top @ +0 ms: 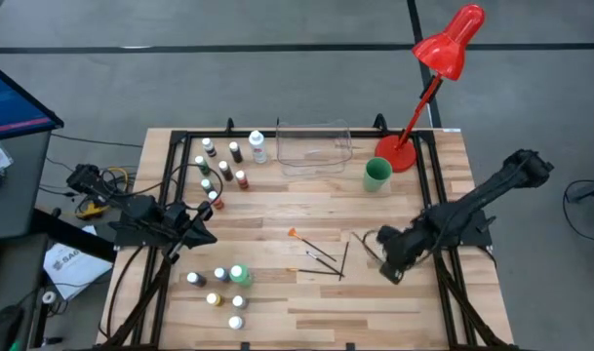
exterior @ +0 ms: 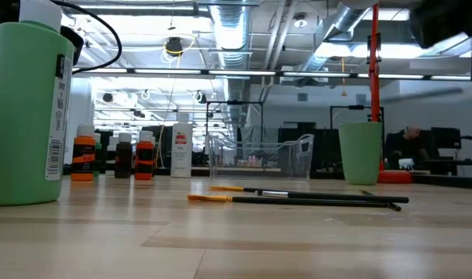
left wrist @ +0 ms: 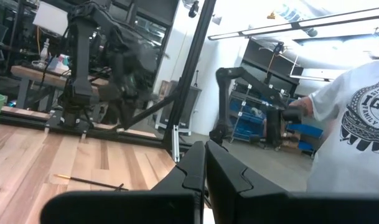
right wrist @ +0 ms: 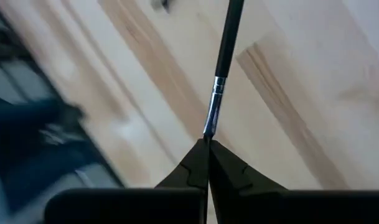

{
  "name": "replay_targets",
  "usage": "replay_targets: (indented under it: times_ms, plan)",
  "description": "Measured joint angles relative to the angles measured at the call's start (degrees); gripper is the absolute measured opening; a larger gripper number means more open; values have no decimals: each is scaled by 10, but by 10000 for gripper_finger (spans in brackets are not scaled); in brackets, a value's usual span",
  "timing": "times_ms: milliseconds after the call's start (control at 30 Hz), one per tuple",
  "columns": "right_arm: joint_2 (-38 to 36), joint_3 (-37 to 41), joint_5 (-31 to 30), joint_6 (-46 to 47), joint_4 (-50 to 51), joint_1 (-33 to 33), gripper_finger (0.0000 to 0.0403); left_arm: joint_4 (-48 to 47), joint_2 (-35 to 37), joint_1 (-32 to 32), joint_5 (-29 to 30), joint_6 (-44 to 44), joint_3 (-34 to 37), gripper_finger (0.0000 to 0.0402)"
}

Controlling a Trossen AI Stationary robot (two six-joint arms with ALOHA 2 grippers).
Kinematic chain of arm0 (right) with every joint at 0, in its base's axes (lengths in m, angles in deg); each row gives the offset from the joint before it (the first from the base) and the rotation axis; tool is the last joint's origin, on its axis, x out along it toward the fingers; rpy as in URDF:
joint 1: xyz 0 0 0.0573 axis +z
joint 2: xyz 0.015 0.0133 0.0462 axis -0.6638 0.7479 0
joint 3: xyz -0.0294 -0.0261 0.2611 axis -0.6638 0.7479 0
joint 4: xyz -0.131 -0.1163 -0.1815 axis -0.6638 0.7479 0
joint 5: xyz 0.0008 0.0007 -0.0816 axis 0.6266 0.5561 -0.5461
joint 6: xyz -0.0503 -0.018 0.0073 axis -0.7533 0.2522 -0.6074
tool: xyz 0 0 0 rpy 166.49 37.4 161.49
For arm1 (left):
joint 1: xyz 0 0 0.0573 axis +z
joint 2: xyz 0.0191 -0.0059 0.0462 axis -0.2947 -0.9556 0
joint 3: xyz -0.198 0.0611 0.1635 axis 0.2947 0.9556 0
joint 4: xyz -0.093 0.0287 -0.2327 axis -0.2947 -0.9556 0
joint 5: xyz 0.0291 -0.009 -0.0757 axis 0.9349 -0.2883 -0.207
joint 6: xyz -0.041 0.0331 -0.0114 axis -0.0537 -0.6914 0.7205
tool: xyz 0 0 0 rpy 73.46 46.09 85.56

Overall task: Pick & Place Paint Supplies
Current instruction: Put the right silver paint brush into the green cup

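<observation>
My right gripper (top: 389,269) hangs above the table's right half, shut on a thin dark brush (right wrist: 223,56) with a silver ferrule. Several more brushes (top: 321,258) lie flat on the wood at mid table, also seen in the low view (exterior: 298,198). Small white-capped bottles stand in a far-left group (top: 223,168) and a near-left group (top: 223,288), which includes a taller green bottle (exterior: 26,116). My left gripper (top: 205,234) waits shut and holding nothing at the left edge, its fingers (left wrist: 205,171) pointing across the table. My right gripper pinches the brush between its two fingertips at the tip end just past the silver ferrule (right wrist: 209,129). The fingers slant down from above, and the brush sticks out crosswise from them, at a steep angle to the fingers. Its handle end leaves the wrist picture.
A green cup (top: 376,174) and a clear plastic tray (top: 313,146) stand at the far edge, with a red desk lamp (top: 406,156) based at the far right. A black frame (top: 170,185) borders the table. A person (left wrist: 357,118) stands beyond the near side.
</observation>
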Motion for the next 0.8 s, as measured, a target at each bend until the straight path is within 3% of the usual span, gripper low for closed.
replay_targets:
  times_ms: [433,600,800]
  plan:
    - [-248,-1,-29,165,-56,-147,0,3,0,0,0,0,0,2]
    - [-303,-1,-31,188,-115,-224,0,3,0,0,0,0,0,2]
    - [-318,-2,-55,174,-244,-297,0,4,0,0,0,0,0,2]
